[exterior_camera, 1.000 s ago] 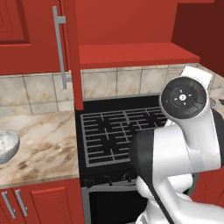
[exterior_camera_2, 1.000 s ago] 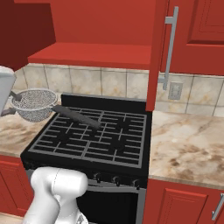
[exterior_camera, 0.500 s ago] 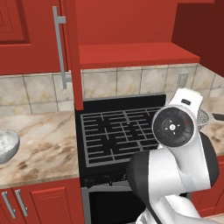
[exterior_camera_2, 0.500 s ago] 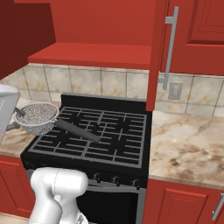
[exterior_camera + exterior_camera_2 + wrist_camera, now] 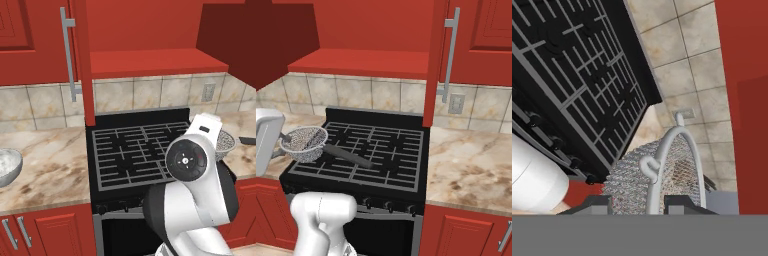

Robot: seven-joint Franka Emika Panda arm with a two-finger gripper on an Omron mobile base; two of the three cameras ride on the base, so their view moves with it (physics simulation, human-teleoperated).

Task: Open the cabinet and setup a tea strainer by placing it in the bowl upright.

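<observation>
Left base view: bowl (image 5: 7,167) on the counter at far left; cabinet (image 5: 80,60) door open.
Right base view: tea strainer (image 5: 305,144) over the stove's (image 5: 376,150) left edge.
Hand view: my jaws (image 5: 636,201) grasp the strainer's rim.

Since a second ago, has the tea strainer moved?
Yes. In the right base view the tea strainer has dropped lower against the stove, and its handle with it.

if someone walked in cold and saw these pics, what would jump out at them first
Probably the tea strainer, a silver mesh basket held up in the gripper beside the black stove, its dark handle reaching over the grates. Next, the red cabinet above the stove, standing open with a bare shelf. The bowl sits far off on the marble counter across the stove.
</observation>
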